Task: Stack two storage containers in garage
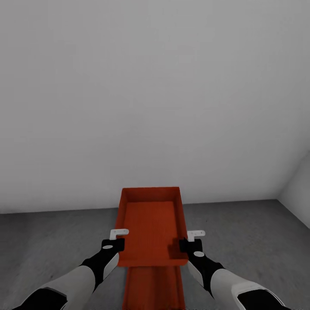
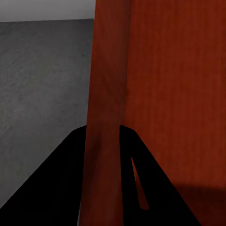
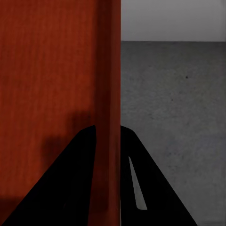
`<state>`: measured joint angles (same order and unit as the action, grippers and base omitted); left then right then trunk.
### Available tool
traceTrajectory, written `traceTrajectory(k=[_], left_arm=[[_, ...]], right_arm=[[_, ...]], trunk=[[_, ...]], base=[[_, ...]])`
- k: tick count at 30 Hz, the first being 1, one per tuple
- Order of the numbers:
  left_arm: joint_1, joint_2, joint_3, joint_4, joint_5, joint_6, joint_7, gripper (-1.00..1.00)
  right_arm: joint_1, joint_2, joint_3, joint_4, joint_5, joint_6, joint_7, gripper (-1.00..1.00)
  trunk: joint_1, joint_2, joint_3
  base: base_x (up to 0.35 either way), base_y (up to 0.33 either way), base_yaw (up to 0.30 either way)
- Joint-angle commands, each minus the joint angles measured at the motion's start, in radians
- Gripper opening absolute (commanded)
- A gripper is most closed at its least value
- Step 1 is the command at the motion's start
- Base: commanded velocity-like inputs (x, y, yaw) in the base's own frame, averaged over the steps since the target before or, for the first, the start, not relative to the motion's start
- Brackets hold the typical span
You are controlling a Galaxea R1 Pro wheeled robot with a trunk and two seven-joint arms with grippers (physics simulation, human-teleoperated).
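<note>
- Left hand (image 1: 119,239) and right hand (image 1: 190,241) are each clamped on a side wall of the upper container (image 1: 150,226); thin walls could slip.
- Just below the hands, the lower container (image 1: 151,286) sits on the floor (image 1: 51,241); a skewed release would miss it.
- Beyond the hands stands the wall (image 1: 150,94).
</note>
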<state>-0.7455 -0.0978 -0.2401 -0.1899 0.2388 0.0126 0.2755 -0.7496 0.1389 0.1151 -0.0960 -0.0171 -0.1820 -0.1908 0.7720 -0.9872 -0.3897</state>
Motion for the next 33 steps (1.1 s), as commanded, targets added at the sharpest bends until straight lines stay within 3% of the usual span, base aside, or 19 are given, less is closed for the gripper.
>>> traceTrajectory(k=[1, 33], left_arm=[[-0.002, 0.001, 0.039, -0.004, -0.015, -0.031, 0.022, -1.00], [-0.002, -0.002, 0.039, -0.002, -0.015, -0.031, 0.022, -1.00]], right_arm=[[-0.001, -0.006, -0.029, 0.071, -0.012, -0.005, -0.076, -1.00], [-0.001, -0.001, -0.028, 0.071, -0.015, -0.006, -0.076, -1.00]], trunk=[[0.000, -0.001, -0.003], [0.000, -0.001, -0.046]], base=[[0.000, 0.000, 0.000], [0.000, 0.000, 0.000]])
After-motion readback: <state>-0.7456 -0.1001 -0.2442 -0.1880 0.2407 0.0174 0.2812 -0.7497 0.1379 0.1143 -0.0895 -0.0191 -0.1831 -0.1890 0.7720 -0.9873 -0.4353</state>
